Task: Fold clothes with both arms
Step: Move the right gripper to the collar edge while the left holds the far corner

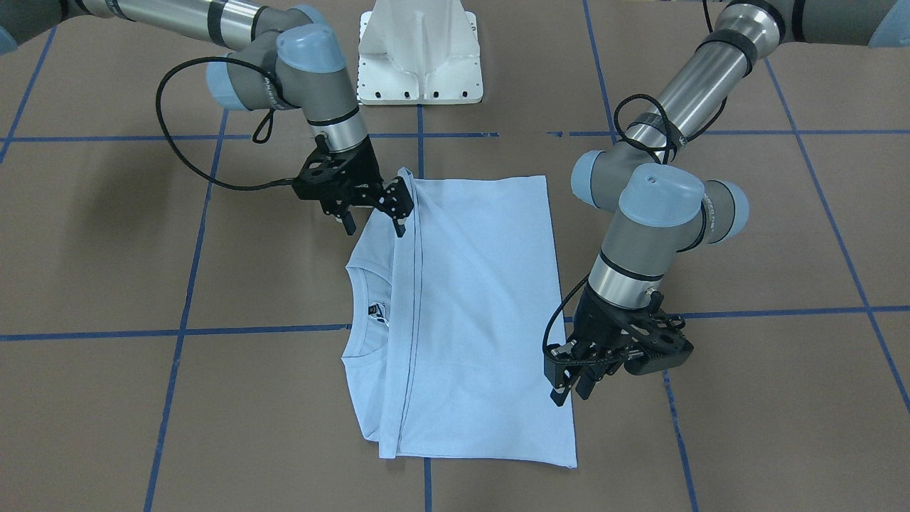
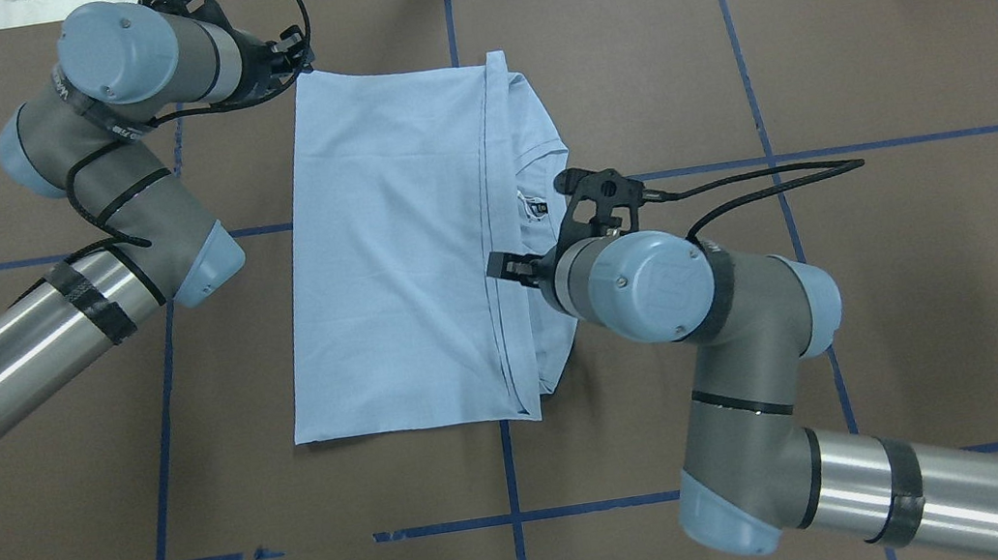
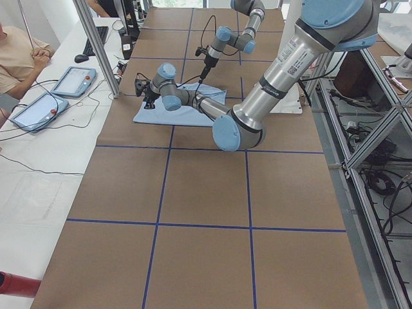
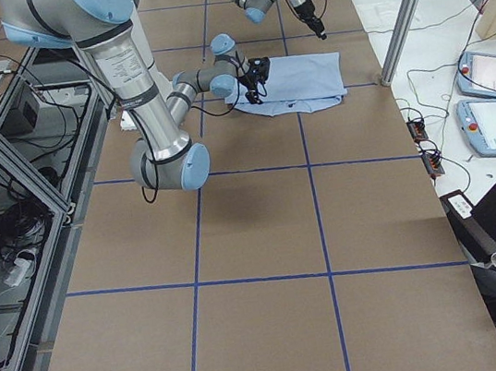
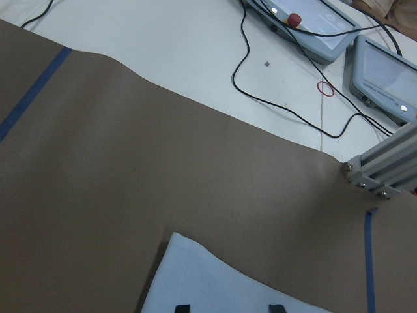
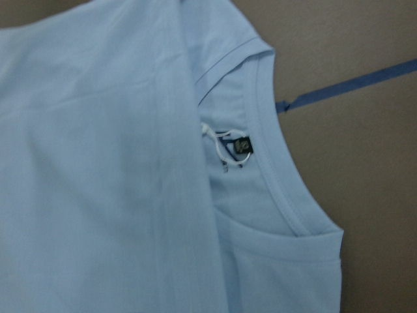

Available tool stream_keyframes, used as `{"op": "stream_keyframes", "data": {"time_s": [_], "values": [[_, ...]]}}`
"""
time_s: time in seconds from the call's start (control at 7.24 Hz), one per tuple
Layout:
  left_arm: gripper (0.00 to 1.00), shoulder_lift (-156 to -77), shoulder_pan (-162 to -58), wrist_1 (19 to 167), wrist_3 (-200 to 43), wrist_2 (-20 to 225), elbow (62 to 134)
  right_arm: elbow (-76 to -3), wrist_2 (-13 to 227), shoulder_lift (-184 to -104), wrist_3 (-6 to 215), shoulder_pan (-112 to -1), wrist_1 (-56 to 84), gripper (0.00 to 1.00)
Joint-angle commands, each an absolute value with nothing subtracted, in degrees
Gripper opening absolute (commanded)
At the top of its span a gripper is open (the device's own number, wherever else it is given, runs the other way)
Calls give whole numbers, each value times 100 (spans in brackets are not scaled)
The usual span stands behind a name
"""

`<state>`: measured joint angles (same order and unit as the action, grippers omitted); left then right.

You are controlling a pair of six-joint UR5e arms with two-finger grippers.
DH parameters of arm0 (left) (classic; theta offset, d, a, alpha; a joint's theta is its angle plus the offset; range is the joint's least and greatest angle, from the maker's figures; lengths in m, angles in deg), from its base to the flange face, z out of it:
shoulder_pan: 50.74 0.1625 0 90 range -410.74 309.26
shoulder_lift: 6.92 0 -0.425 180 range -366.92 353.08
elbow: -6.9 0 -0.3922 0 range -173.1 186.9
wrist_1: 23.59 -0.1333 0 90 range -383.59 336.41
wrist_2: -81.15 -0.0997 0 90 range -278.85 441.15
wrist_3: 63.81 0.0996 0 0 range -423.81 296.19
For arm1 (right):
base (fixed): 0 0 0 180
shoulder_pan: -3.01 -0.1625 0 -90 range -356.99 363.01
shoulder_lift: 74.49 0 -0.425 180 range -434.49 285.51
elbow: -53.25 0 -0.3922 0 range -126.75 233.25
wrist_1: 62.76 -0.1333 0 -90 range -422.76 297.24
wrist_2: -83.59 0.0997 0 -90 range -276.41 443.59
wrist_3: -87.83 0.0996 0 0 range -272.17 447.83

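- Front-facing view: the T-shirt (image 1: 483,306) lies flat on the bench (image 1: 106,398) with 1 fold laid. Its hem runs just beside the collar (image 1: 355,313), which is uncovered at the left.
- There the right hand (image 1: 375,229) hangs spread at the far left corner, and the left hand (image 1: 570,395) hangs spread at the near right edge.
- Overhead view: the shirt is a long rectangle, so I judge at least 1 more fold is left.
- Left wrist view: the fingertips (image 5: 183,307) are apart over a shirt corner, pinching no cloth.
- Right wrist view: the neck tag (image 6: 242,145) shows, and no fingers are visible.
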<state>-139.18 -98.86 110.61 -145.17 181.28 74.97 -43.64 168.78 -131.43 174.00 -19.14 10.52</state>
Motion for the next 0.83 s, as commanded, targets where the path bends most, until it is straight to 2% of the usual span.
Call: {"op": "stream_keyframes", "data": {"time_s": [0.0,0.28,0.69], "values": [[50,-13858,-9890,11062,-14520,18188,7537,-4300,16762,-12872,15788,-1441,1678,100],[50,-13841,-9890,11070,-14537,18179,7537,-4246,16752,-12863,14879,-1335,1687,99],[50,-13762,-9890,11123,-14546,18188,7537,-4273,16727,-12740,14224,-1247,2056,70]]}}
